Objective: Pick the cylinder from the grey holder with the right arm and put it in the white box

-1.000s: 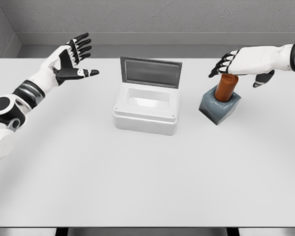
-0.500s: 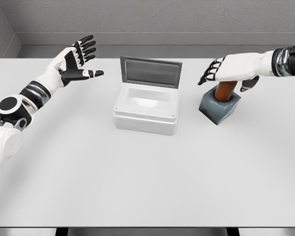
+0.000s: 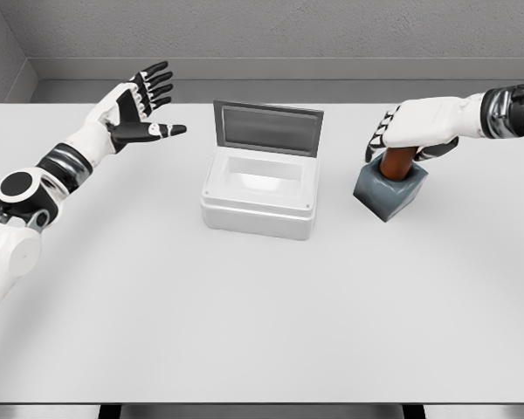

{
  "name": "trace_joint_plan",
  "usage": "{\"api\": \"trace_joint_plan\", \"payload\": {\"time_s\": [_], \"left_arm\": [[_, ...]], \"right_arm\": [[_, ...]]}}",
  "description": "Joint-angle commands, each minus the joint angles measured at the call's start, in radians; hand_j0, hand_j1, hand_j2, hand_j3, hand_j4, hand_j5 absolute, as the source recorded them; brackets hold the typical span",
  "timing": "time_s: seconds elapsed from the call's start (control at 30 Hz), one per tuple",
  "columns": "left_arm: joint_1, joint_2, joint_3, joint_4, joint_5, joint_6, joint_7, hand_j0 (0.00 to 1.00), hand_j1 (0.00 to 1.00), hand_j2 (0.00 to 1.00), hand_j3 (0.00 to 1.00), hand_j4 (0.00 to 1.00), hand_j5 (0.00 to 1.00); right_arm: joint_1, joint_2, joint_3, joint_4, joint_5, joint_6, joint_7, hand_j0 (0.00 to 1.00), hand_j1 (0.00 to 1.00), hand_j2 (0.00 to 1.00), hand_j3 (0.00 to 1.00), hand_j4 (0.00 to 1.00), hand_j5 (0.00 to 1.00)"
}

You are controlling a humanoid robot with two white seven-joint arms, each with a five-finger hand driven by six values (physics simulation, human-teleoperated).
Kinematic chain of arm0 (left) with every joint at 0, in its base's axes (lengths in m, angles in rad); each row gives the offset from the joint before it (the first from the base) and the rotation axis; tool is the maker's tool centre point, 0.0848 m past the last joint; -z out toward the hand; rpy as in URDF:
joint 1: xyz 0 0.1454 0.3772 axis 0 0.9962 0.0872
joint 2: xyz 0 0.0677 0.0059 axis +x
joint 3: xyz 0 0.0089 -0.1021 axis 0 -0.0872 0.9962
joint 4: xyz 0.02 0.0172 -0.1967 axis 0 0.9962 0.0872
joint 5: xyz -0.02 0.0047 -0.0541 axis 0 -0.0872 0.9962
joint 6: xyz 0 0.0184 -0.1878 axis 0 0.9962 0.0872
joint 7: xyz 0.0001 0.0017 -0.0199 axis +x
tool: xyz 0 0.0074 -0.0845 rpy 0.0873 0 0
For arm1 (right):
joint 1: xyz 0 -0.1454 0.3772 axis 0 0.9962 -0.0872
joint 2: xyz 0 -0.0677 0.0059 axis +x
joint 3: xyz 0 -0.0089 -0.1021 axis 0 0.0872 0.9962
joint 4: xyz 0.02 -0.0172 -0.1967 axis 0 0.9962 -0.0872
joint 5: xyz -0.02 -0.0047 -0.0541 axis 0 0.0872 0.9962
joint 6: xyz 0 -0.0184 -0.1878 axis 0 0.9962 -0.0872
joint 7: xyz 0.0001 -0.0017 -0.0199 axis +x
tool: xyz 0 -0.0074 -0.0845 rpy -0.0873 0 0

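A brown cylinder (image 3: 397, 162) stands upright in the grey holder (image 3: 389, 192) at the table's right. My right hand (image 3: 403, 147) sits over its top, fingers (image 3: 377, 140) curled down the left side and the thumb (image 3: 438, 148) on the right, closed around it. The palm hides the cylinder's top. The white box (image 3: 259, 196) stands in the middle of the table, its lid (image 3: 267, 128) raised at the back, its inside bare. My left hand (image 3: 142, 106) hovers open at the far left, fingers spread.
The white table (image 3: 262, 314) stretches wide in front of the box and holder. A grey wall runs along the table's far edge. A gap of table separates the box from the holder.
My right hand has come down onto the cylinder's top and its fingers have curled around it. The left hand has barely shifted.
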Motion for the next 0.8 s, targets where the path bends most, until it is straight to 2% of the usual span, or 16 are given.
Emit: {"api": "trace_joint_plan", "payload": {"time_s": [0.0,0.23,0.27,0.37,0.5,0.57,0.73,0.77], "left_arm": [[0.000,-0.005,0.000,-0.002,0.002,0.000,0.000,1.00,1.00,1.00,1.00,1.00,1.00],[0.000,-0.005,0.000,-0.002,0.002,0.000,0.000,1.00,1.00,1.00,1.00,1.00,1.00],[0.000,-0.005,0.000,-0.002,0.000,0.000,0.000,1.00,1.00,1.00,1.00,1.00,1.00],[0.000,-0.005,0.000,-0.003,0.002,0.000,0.000,1.00,1.00,1.00,1.00,1.00,1.00],[0.000,-0.005,0.000,-0.005,0.002,0.000,0.000,1.00,1.00,1.00,1.00,1.00,1.00],[0.000,-0.005,0.000,-0.005,0.002,-0.002,0.000,1.00,1.00,1.00,1.00,1.00,1.00],[-0.002,-0.004,0.000,-0.005,0.002,-0.005,0.000,1.00,1.00,1.00,1.00,1.00,1.00],[-0.002,-0.005,0.000,-0.005,0.002,-0.005,0.000,1.00,1.00,1.00,1.00,1.00,1.00]], "right_arm": [[0.000,-0.001,-0.001,0.001,-0.003,0.002,0.000,0.62,0.62,0.62,0.62,0.62,0.62],[-0.006,-0.002,-0.004,-0.005,-0.003,0.002,0.000,0.56,0.56,0.56,0.56,0.56,0.56],[-0.009,-0.004,-0.006,-0.007,-0.003,0.002,0.000,0.52,0.52,0.52,0.52,0.52,0.52],[-0.009,-0.005,-0.006,-0.008,-0.003,0.002,0.000,0.47,0.47,0.47,0.47,0.47,0.47],[-0.015,-0.015,-0.010,-0.016,-0.003,0.002,0.000,0.47,0.47,0.47,0.47,0.47,0.47],[-0.017,-0.042,-0.013,-0.059,-0.004,0.002,0.000,0.47,0.47,0.47,0.47,0.47,0.47],[-0.035,-0.058,-0.013,-0.067,-0.008,0.002,0.000,0.47,0.47,0.47,0.47,0.47,0.47],[-0.037,-0.062,-0.015,-0.102,-0.008,0.002,0.000,0.47,0.47,0.47,0.47,0.47,0.47]]}}
